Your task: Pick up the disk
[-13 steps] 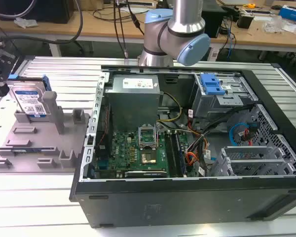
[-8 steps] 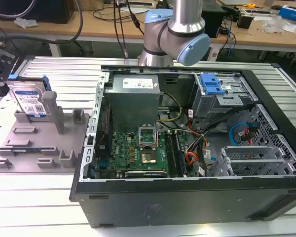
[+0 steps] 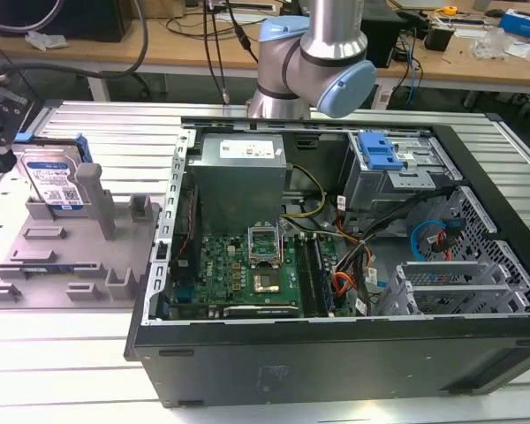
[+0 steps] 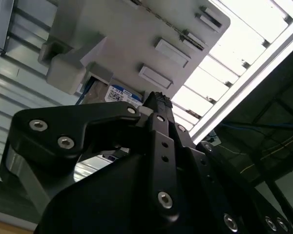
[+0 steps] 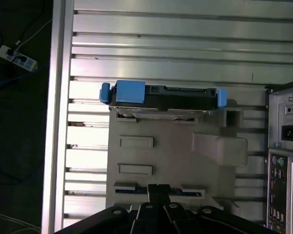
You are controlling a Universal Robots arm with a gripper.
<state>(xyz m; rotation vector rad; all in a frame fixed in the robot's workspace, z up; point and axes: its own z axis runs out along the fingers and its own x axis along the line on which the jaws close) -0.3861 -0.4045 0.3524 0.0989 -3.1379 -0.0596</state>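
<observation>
The disk [image 3: 55, 181] is a silver hard drive with a blue-and-white label and blue side rails. It stands on edge, leaning in the far slot of the grey fixture tray [image 3: 71, 265] at the exterior view's left. In the first wrist view the disk [image 5: 163, 97] shows edge-on at the tray's [image 5: 176, 165] far side. My gripper [image 5: 158, 191] hangs by the tray's left side, apart from the disk, its black fingers pressed together with nothing between them. In the second wrist view the gripper [image 4: 156, 100] points towards the disk's label [image 4: 122, 93].
An open black computer case [image 3: 336, 265] lies to the tray's right in the exterior view, with a blue drive-bay bracket [image 3: 378, 150] inside. Its rear panel [image 5: 285, 146] borders the tray. The ribbed aluminium table [image 5: 161, 48] ends at an edge rail [image 5: 58, 97].
</observation>
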